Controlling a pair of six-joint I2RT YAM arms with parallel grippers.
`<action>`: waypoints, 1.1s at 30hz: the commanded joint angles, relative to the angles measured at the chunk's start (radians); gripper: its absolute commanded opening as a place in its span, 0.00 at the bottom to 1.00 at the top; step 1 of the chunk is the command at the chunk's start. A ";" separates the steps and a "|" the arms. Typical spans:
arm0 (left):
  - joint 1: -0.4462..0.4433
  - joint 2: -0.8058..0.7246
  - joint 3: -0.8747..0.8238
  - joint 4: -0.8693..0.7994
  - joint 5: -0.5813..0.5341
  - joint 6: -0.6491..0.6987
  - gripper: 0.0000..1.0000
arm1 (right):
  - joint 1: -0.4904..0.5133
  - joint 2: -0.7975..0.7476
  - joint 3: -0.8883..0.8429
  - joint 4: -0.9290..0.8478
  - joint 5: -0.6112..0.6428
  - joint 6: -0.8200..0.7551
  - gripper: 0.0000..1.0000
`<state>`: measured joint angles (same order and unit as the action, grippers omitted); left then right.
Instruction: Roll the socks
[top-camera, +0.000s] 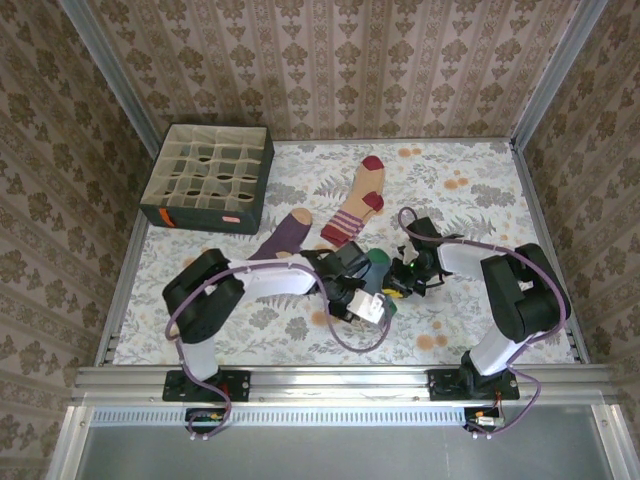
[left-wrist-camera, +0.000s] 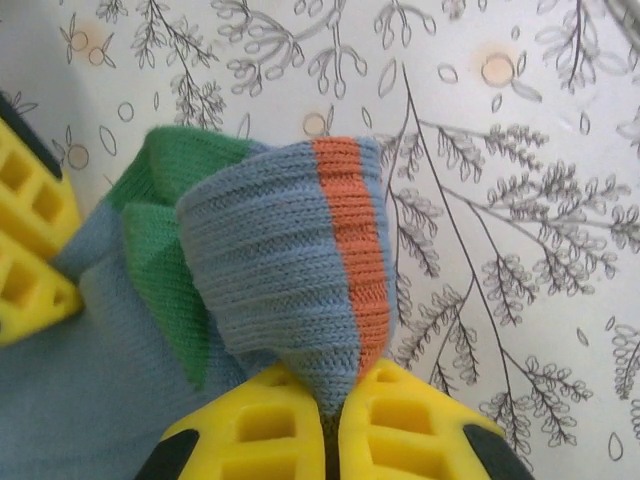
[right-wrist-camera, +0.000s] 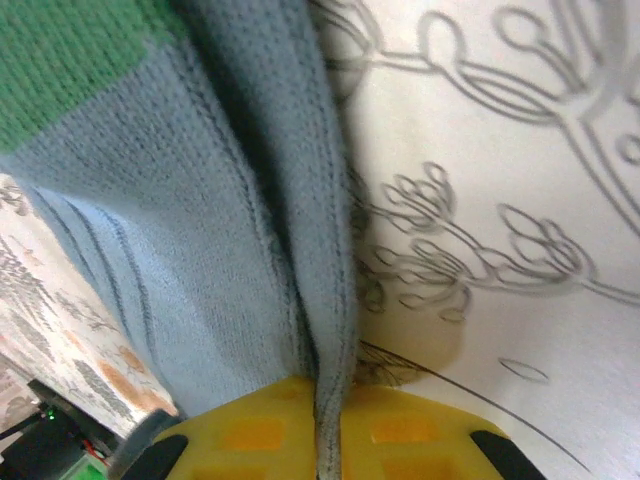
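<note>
The left hand (left-wrist-camera: 335, 408) is pinched tight on the orange-banded cuff of the blue-grey sock (left-wrist-camera: 270, 270); the right hand (right-wrist-camera: 325, 405) is clamped on a fold of the same sock, which sits bunched near the middle of the surface (top-camera: 480, 190), toward its near edge; if either hand pulls away, I reckon the thin knit slips free and the roll springs open.

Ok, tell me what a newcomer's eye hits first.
At the centre, the left tool and right tool are each pinched shut on a blue-grey knit sock with green toe and orange cuff. Behind them lie a purple knit sock with tan toe and a peach knit sock with maroon toe, near a dark fabric grid box at the far left.
</note>
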<state>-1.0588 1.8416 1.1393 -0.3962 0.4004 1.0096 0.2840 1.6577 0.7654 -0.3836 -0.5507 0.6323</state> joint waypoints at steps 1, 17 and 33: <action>0.018 0.100 0.130 -0.238 0.138 -0.041 0.00 | 0.024 0.081 -0.028 0.338 0.061 -0.006 0.05; 0.168 0.359 0.385 -0.478 0.320 -0.363 0.00 | -0.060 -0.183 -0.148 0.235 0.161 0.023 0.48; 0.216 0.503 0.492 -0.515 0.365 -0.580 0.00 | 0.048 -0.493 -0.295 0.231 0.143 0.066 0.43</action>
<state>-0.8513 2.2635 1.6260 -0.8848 0.8799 0.4919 0.3008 1.1793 0.4725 -0.1623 -0.4168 0.6796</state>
